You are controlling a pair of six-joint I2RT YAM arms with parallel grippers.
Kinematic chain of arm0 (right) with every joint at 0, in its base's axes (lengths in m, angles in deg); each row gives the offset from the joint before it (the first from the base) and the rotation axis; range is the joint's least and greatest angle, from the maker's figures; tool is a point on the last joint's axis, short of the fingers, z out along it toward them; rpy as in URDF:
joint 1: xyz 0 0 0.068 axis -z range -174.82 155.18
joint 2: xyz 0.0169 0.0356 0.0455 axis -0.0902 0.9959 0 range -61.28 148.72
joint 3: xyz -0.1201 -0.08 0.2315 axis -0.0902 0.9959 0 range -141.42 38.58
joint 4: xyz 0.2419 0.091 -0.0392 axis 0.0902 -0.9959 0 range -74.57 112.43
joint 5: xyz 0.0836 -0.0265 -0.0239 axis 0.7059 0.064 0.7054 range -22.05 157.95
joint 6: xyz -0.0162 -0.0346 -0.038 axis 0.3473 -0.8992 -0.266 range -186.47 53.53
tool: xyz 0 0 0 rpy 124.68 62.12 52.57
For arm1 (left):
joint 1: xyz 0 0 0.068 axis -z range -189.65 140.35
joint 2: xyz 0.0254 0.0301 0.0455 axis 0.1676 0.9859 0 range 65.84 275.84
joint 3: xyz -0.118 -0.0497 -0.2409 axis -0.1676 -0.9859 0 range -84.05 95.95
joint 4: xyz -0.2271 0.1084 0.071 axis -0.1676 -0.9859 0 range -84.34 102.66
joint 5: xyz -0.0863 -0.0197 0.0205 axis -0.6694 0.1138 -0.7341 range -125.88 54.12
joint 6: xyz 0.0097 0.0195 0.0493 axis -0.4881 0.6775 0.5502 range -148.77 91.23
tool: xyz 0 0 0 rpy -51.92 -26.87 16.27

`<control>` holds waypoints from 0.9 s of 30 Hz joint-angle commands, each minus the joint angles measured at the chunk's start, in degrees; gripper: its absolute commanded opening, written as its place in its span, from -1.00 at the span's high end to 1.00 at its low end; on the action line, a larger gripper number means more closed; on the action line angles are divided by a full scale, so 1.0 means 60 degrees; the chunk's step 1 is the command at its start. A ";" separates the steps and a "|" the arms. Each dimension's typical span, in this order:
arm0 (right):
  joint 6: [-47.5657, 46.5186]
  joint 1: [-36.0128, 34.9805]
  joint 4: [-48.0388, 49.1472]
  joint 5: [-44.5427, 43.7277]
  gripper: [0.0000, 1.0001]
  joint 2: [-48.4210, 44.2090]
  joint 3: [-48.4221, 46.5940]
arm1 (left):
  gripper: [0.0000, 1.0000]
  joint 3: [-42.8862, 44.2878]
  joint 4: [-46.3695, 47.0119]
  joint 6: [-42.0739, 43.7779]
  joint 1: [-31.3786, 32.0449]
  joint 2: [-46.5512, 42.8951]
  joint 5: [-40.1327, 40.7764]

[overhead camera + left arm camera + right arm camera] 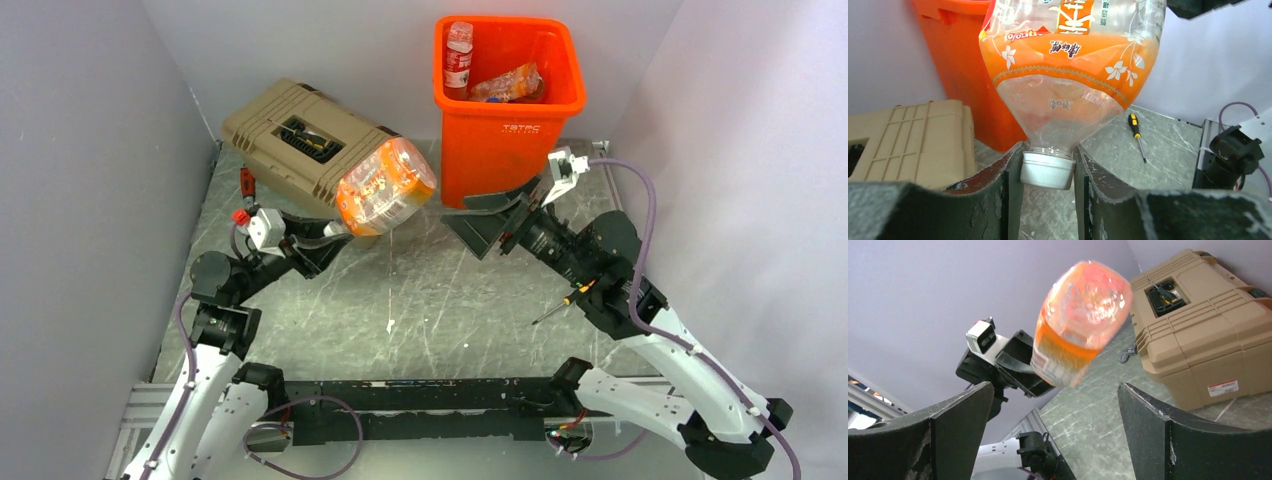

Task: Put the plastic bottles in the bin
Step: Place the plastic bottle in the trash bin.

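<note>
1. the left gripper (pixel 333 234) is clamping the white cap (pixel 1046 171) of a large orange-labelled plastic bottle (pixel 385 187), holding it off the table with its base tipping toward 1 o'clock.
2. the right gripper (pixel 487 217) is hanging with its jaws spread wide and gripping nothing, at 3 o'clock from the bottle and just before the bin's foot.
3. the orange bin (pixel 505 130) is standing at the table's 1 o'clock, holding a red-labelled bottle (pixel 458 60) and a crushed bottle (pixel 510 82).
4. a tan toolbox (pixel 300 140) is sitting at 11 o'clock.
5. a screwdriver (pixel 560 303) is lying at 3 o'clock.
</note>
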 commanded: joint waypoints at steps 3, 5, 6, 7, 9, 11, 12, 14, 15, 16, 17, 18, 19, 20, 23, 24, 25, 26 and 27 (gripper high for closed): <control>-0.0093 0.0180 -0.1468 0.0126 -1.00 0.0836 -0.1522 | 1.00 -0.0002 0.0366 0.0522 0.0386 -0.0072 -0.0662; -0.0147 0.0361 -0.2092 0.0153 -0.99 0.1158 -0.2035 | 1.00 -0.0041 0.0358 0.0564 0.0569 -0.0063 -0.0764; -0.0172 0.0541 -0.2420 0.0315 -0.99 0.1330 -0.2327 | 1.00 -0.0021 0.0307 0.0606 0.0655 -0.0041 -0.0801; -0.0153 0.0761 -0.2661 0.0627 -0.99 0.1511 -0.2542 | 1.00 0.0007 0.0237 0.0657 0.0740 -0.0022 -0.0807; 0.0117 0.1565 -0.2911 0.1772 -0.99 0.1817 -0.2832 | 1.00 0.0035 0.0201 0.0654 0.0794 0.0001 -0.0805; 0.0739 0.2598 -0.2757 0.3213 -0.99 0.2071 -0.2859 | 1.00 -0.0022 0.0360 0.0578 0.0817 0.0013 -0.0815; 0.1012 0.2858 -0.2414 0.3914 -0.99 0.2115 -0.2732 | 1.00 -0.0039 0.0388 0.0544 0.0824 0.0027 -0.0809; 0.1319 0.2989 -0.1990 0.4387 -0.99 0.2162 -0.2619 | 1.00 -0.0014 0.0303 0.0575 0.0859 0.0056 -0.0802; 0.1474 0.2994 -0.1827 0.4646 -0.99 0.2221 -0.2582 | 1.00 0.0000 0.0242 0.0608 0.0886 0.0055 -0.0771; 0.1642 0.3001 -0.1625 0.4869 -0.99 0.2285 -0.2522 | 1.00 0.0015 0.0203 0.0650 0.0908 0.0054 -0.0745; 0.1767 0.2997 -0.1454 0.5017 -0.99 0.2319 -0.2465 | 1.00 0.0019 0.0165 0.0681 0.0923 0.0058 -0.0691; 0.1816 0.2994 -0.1390 0.5105 -0.99 0.2376 -0.2438 | 1.00 0.0028 0.0122 0.0720 0.0927 0.0071 -0.0664; 0.1860 0.3000 -0.1380 0.5177 -0.99 0.2446 -0.2446 | 1.00 0.0053 0.0078 0.0747 0.0938 0.0080 -0.0675; 0.1881 0.3006 -0.1392 0.5250 -0.99 0.2509 -0.2470 | 1.00 0.0071 0.0034 0.0770 0.0953 0.0107 -0.0678; 0.1972 0.2994 -0.1459 0.5504 -0.99 0.2705 -0.2611 | 1.00 0.0125 -0.0139 0.0865 0.1010 0.0135 -0.0631; 0.1988 0.2998 -0.1552 0.5386 -0.99 0.2705 -0.2645 | 1.00 0.0133 -0.0154 0.0812 0.1015 0.0125 -0.0568; 0.1887 0.3007 -0.1662 0.5054 -0.99 0.2600 -0.2671 | 1.00 0.0134 -0.0156 0.0788 0.1015 0.0107 -0.0485; 0.1683 0.3012 -0.1876 0.4575 -0.99 0.2426 -0.2711 | 1.00 0.0121 -0.0132 0.0764 0.1015 0.0090 -0.0382; 0.1360 0.3002 -0.2043 0.3908 -0.99 0.2117 -0.2698 | 1.00 0.0107 -0.0133 0.0726 0.1015 0.0084 -0.0237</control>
